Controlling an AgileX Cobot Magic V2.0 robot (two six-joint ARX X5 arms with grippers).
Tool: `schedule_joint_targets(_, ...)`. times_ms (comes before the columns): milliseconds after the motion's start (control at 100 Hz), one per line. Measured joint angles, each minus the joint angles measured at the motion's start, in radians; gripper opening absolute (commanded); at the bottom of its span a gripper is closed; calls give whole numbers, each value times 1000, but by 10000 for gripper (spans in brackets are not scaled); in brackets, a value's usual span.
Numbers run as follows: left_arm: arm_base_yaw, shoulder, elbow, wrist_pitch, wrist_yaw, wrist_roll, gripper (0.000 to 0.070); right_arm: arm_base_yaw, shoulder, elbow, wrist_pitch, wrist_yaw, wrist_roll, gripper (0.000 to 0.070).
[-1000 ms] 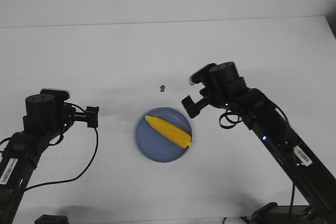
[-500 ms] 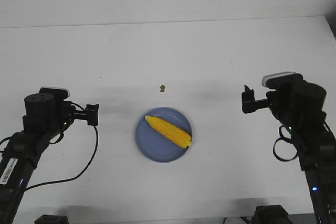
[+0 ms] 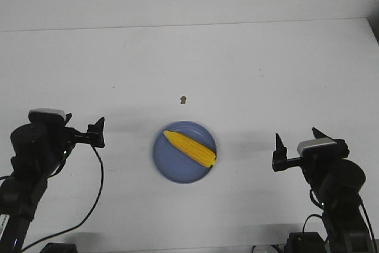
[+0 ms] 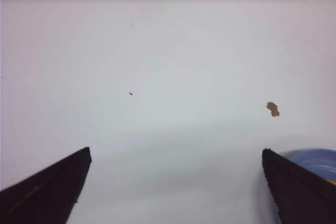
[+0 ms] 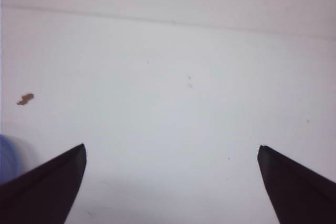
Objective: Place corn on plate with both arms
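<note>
Both grippers are standing with their fingers spread apart and holding nothing: the left gripper is sitting well to the left of the plate, and the right gripper is sitting well to the right of it. One corn is lying diagonally on the one plate, with its blunt end reaching the rim on the right. I judge the placing is already done, so nothing is asking for a grasp now; the next move probably needs only parking the two arms. One small brown crumb is lying on the white table behind the plate.
</note>
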Motion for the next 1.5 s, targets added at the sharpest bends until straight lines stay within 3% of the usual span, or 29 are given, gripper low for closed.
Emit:
schedule_joint_targets(150,0,-159,-143,19,-4,0,700,0,-132,-69,-1,-48,6,690)
schedule_joint_targets(380,0,-366,-286,17,-79,-43,700,0,-229,-98,7,-37,16,690)
schedule_joint_targets(660,0,-450,-286,23,-108,-47,700,0,-225,-98,22,110,24,687)
schedule_joint_targets(750,0,-448,-286,11,-107,-47,700,0,-225,-98,21,117,30,685)
schedule_joint_targets(790,0,-448,-286,4,-107,-47,700,0,-225,-98,22,115,31,660)
schedule_joint_targets(840,0,-448,-286,1,-108,-47,700,0,-225,-98,22,114,33,572)
schedule_joint_targets(880,0,-448,-286,1,-108,-47,600,0,-225,-98,21,114,36,481)
schedule_joint_targets(980,0,-448,-286,-1,-108,-44,266,0,-225,-98,22,114,37,235)
schedule_joint_targets(1060,0,-448,-286,-3,-108,-44,93,0,-225,-98,22,114,37,33)
schedule_joint_targets(1080,0,-448,-286,-3,-108,-44,67,0,-225,-98,22,114,37,3)
schedule_joint_targets(1130,0,-448,-286,-3,-108,-44,4,0,-225,-98,22,114,36,2)
schedule_joint_targets(1500,0,-450,-286,-18,-108,-40,15,0,-225,-98,22,114,37,2)
